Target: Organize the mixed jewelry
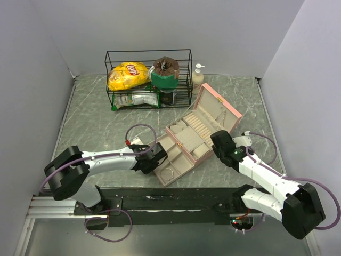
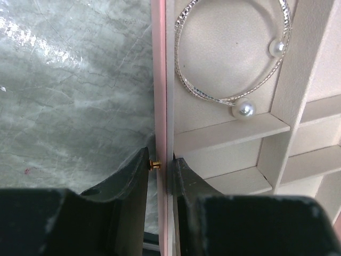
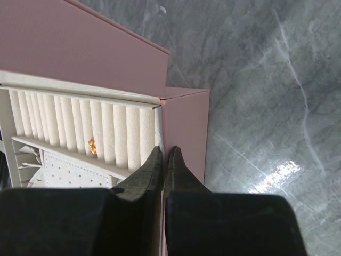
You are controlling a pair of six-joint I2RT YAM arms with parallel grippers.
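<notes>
Left claw (image 2: 160, 157) clamped across the near-left wall of the pink box (image 2: 159, 80), right claw (image 3: 165, 152) clenched at its right wall, apparently steadying it; pearl bangle (image 2: 243, 109) lying in the near compartment (image 2: 224, 48).

The grey-green veined tabletop (image 2: 69, 96) looks like polished stone, smooth with glossy glare, while the pink hinged jewellery box (image 3: 85, 48) has a matt, finely grained leatherette skin and a velvety beige lining (image 2: 224, 58). The thin silver bangle (image 2: 202, 95) is sparkling faceted metal tipped with glossy white pearls (image 2: 244, 109), and at twelve o'clock on the tabletop a black metal wire basket (image 1: 148, 51) holds a shiny yellow foil bag (image 1: 128, 76).
</notes>
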